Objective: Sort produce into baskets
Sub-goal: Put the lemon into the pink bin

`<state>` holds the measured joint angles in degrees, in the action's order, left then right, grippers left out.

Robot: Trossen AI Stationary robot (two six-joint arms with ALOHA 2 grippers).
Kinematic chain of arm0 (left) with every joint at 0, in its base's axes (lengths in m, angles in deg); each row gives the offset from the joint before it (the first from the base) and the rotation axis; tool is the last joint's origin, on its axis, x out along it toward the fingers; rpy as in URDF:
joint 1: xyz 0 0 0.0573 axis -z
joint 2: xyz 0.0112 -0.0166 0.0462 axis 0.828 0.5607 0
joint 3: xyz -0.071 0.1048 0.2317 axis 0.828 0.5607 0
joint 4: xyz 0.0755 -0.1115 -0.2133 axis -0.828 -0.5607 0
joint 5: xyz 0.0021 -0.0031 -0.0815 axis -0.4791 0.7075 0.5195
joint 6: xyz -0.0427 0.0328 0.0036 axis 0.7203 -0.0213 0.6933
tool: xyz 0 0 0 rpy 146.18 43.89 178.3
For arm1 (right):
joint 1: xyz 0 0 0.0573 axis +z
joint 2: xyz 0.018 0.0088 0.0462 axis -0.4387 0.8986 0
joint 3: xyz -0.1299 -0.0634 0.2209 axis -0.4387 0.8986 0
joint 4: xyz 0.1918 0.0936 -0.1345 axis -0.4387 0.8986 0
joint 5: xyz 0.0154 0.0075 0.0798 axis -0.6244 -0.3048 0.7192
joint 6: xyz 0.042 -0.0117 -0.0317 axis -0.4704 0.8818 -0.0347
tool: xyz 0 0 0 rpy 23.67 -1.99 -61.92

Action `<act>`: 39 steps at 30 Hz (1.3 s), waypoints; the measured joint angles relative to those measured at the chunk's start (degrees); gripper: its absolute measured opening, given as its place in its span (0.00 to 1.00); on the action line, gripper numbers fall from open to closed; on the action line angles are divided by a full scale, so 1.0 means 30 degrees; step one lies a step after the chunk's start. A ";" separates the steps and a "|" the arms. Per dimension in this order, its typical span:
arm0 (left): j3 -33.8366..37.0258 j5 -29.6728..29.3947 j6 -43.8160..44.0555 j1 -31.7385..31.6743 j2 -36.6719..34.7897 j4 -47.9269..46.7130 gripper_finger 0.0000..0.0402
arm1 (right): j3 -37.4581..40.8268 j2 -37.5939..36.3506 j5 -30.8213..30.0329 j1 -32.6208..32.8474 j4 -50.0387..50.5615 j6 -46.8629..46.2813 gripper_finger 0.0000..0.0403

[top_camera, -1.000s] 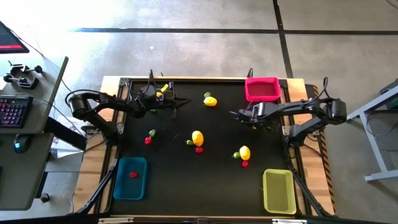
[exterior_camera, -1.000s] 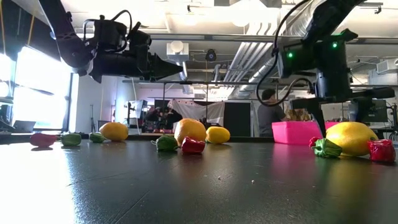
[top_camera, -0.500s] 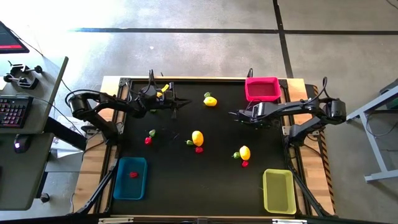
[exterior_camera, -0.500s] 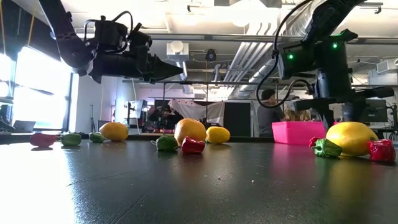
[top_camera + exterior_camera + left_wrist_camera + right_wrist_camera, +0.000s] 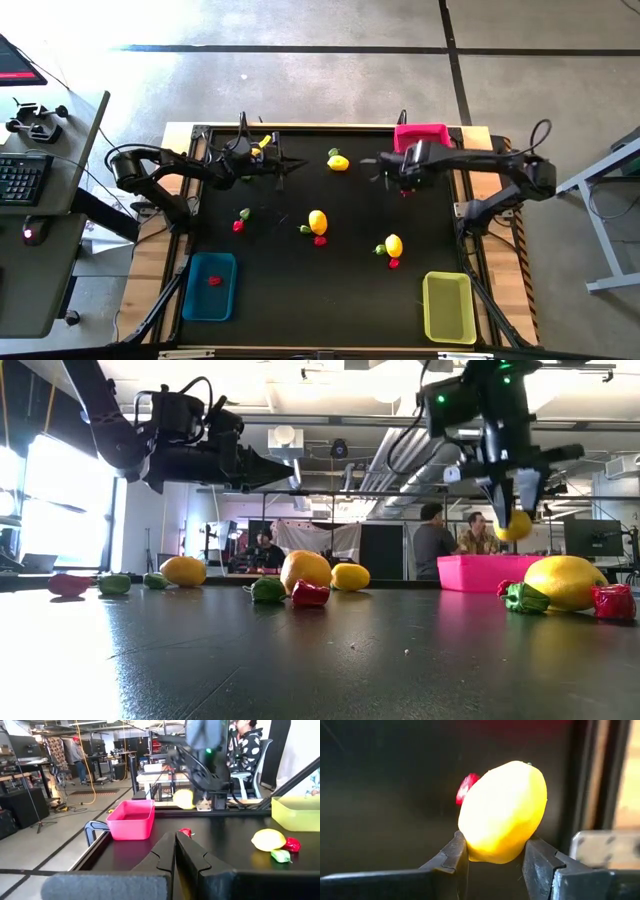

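Right gripper (image 5: pixel 492 857) is what I'm watching: its two fingers (image 5: pixel 451 857) are closed against the sides of a yellow lemon (image 5: pixel 502 812), which sits between them and fills the middle of my right wrist feed. In the overhead feed that gripper (image 5: pixel 385 167) hangs over the far right part of the table, just beside the pink bin (image 5: pixel 421 133) at the far right corner. From table level I see the gripped lemon (image 5: pixel 515 525) well up off the table top, above the pink bin (image 5: pixel 487 572). A small red piece (image 5: pixel 465 788) lies on the table (image 5: pixel 280 290) below it.

My left gripper (image 5: pixel 175 851) has its fingers pressed together with nothing between them. It waits above the far left part of the table (image 5: pixel 275 160).

On the table I count three more lemons: one near the far edge (image 5: pixel 339 161), one around the middle (image 5: pixel 317 221) with a green piece (image 5: pixel 304 229) and a red piece (image 5: pixel 320 241) touching or just beside it, and one toward the right edge (image 5: pixel 394 245) with a green (image 5: pixel 380 249) and a red piece (image 5: pixel 393 263) next to it. A red and a green piece (image 5: pixel 241 220) lie toward the left edge.

The blue bin (image 5: pixel 210 286) at the near left corner holds one red piece (image 5: pixel 214 281). The yellow-green bin (image 5: pixel 447 307) stands at the near right corner.

People sit at desks in the room beyond the table (image 5: pixel 435 540).
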<state>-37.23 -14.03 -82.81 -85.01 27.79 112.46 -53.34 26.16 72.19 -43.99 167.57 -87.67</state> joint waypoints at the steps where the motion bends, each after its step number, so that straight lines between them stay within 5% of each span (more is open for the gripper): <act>1: 0.0000 0.0000 0.0074 -0.0067 0.0000 0.0001 0.00 | -0.0309 -0.0001 -0.0284 -0.0591 0.0205 0.0980 0.30; 10: 0.0000 -0.0007 0.0175 -0.0437 0.0000 -0.0518 0.00 | -0.0851 -0.0001 -0.1444 -0.8406 -0.2318 0.8260 0.30; 16: 0.0000 -0.0007 0.0013 -0.0522 0.0000 -0.0518 0.00 | -0.0851 0.0552 -0.1346 -1.1578 -0.5588 1.3916 0.30; 39: 0.0000 -0.0015 0.0180 -0.0545 0.0000 -0.0518 0.00 | -0.4349 0.7868 0.2501 -1.5797 -0.5291 0.5188 0.30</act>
<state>-37.23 -14.07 -82.27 -86.64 27.79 110.91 -66.39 49.76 79.69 -91.38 151.70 -72.11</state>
